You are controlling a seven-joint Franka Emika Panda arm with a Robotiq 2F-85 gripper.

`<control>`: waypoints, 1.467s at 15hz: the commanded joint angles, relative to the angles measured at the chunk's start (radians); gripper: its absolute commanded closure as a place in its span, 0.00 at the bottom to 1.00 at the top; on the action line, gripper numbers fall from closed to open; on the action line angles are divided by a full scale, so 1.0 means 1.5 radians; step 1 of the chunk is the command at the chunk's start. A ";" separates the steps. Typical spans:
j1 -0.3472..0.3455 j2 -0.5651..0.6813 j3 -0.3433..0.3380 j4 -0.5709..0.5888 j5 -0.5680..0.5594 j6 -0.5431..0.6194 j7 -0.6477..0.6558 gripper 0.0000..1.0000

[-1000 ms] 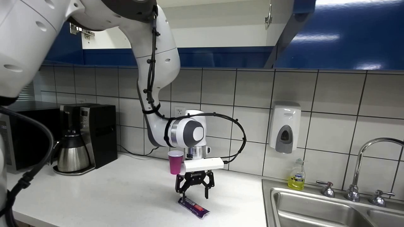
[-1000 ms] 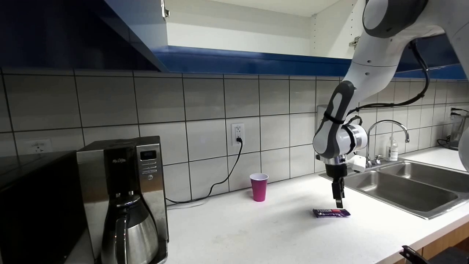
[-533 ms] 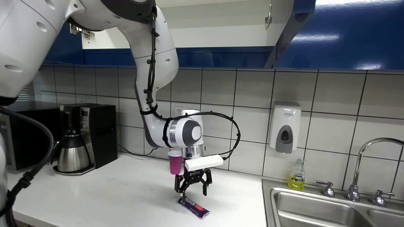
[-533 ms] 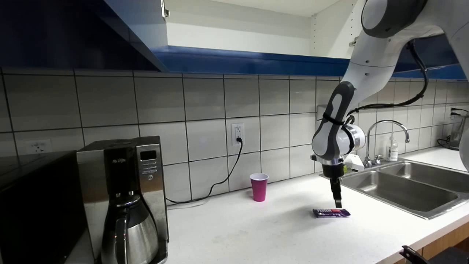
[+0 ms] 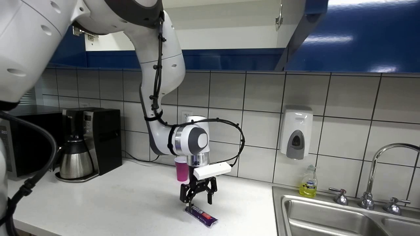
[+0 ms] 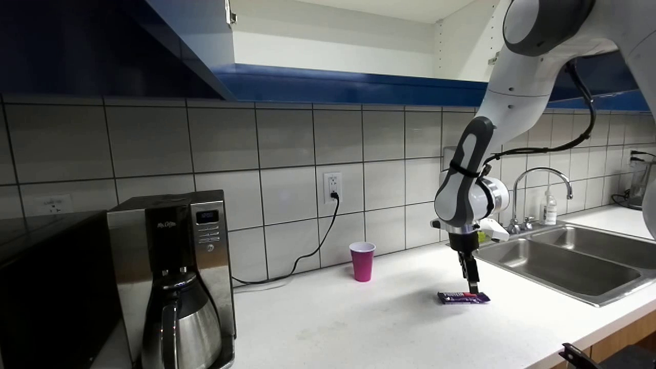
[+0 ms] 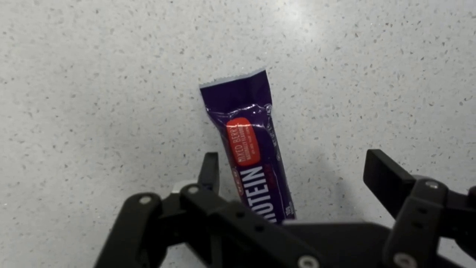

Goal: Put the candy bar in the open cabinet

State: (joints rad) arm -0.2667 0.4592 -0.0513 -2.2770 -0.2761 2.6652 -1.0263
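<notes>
Speckled counter [image 7: 93, 93], glossy oblong candy bar [image 7: 256, 149] between front and back edges, hand [image 7: 292, 163] above, spread wide, empty

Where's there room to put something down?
The biggest bare patch of white counter is between the boxy black-and-silver coffee maker and the flat, purple-wrapped candy bar. A smaller one lies between the bar and the steel sink. It's crowded at the bar, where the robot's open black hand hangs low, with the tapered pink cup behind.

White-and-grey arm [image 5: 174, 73], black strapped cable [image 5: 158, 67], black end effector [image 5: 200, 206]
</notes>
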 commanded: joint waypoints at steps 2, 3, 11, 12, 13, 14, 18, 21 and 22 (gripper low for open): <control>-0.010 0.017 0.008 0.012 0.005 0.008 -0.052 0.00; -0.011 0.023 0.008 0.014 0.006 0.008 -0.056 0.00; -0.006 0.069 0.008 0.051 0.004 0.007 -0.060 0.00; -0.005 0.075 0.008 0.057 0.003 0.007 -0.058 0.00; -0.004 0.079 0.008 0.062 0.002 0.007 -0.057 0.00; -0.004 0.084 0.009 0.066 0.002 0.007 -0.057 0.00; -0.002 0.097 0.012 0.080 0.000 0.005 -0.057 0.00; -0.004 0.103 0.014 0.088 0.001 0.003 -0.057 0.00; -0.004 0.106 0.015 0.091 0.002 0.001 -0.057 0.10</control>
State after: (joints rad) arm -0.2635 0.6036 -0.0374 -2.1643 -0.2759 2.6665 -1.0836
